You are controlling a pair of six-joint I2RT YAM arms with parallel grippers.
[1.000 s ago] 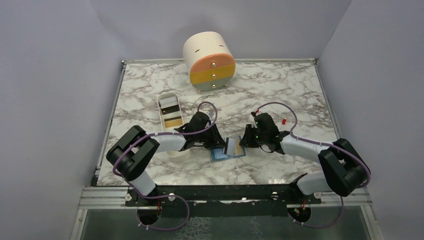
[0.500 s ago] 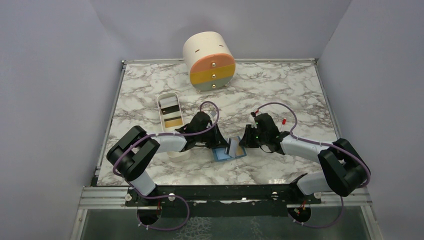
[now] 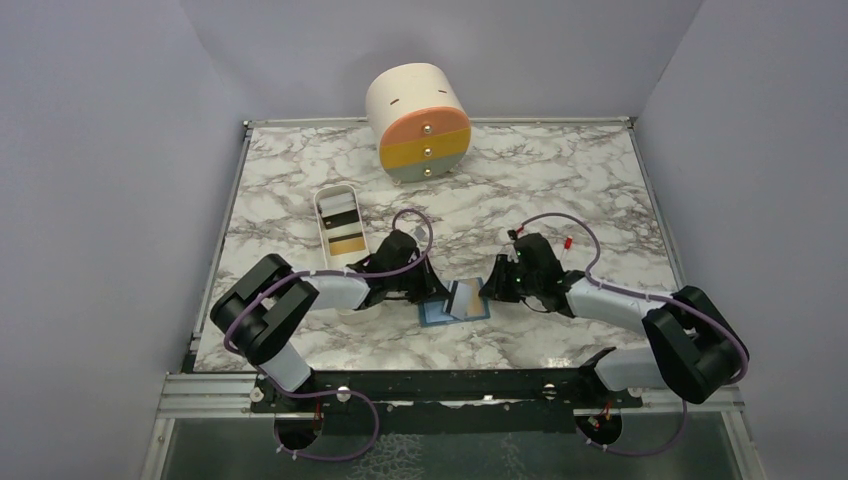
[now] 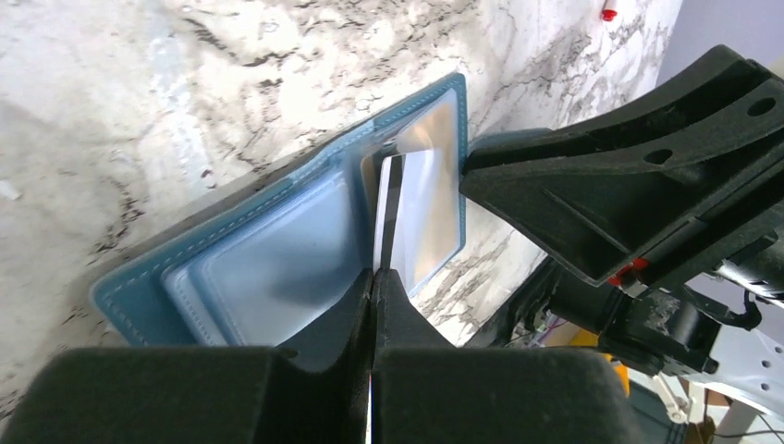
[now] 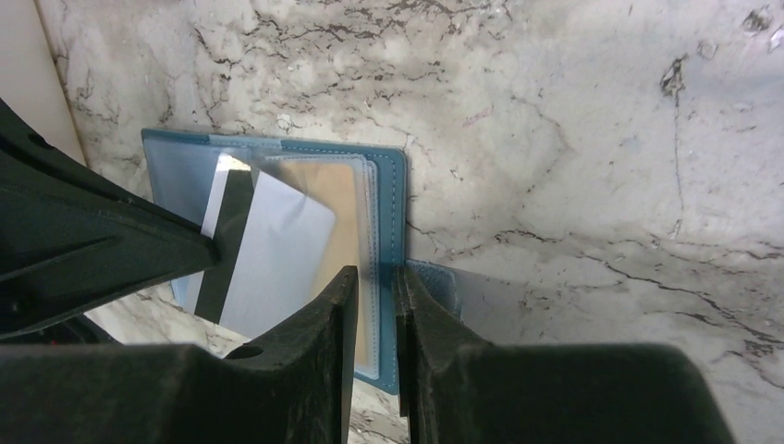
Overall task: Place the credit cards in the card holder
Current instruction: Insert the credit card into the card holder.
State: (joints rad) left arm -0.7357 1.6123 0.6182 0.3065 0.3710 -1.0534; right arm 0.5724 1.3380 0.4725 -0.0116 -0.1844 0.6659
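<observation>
From above, the blue card holder [image 3: 455, 308] lies open on the marble table [image 3: 560, 170] near the front, between the two arms. The left gripper [image 3: 432, 292] and the right gripper [image 3: 490, 288] both reach down to it. Their black bodies hide much of it, and the fingers are too small to make out here. A pale card [image 3: 463, 297] slants over the holder. The white tray [image 3: 322, 203] holds more cards [image 3: 341, 228], and the left arm hides its near end. A round drawer box [image 3: 418, 110] stands at the back. In the left wrist view, the left gripper is pressed tight on the near end of the card, which has a dark stripe. The card's far end sits at a clear pocket, but I cannot tell how deep it goes in. In the right wrist view, the right gripper pinches the holder's right edge, and its own fingers hide that bit.
</observation>
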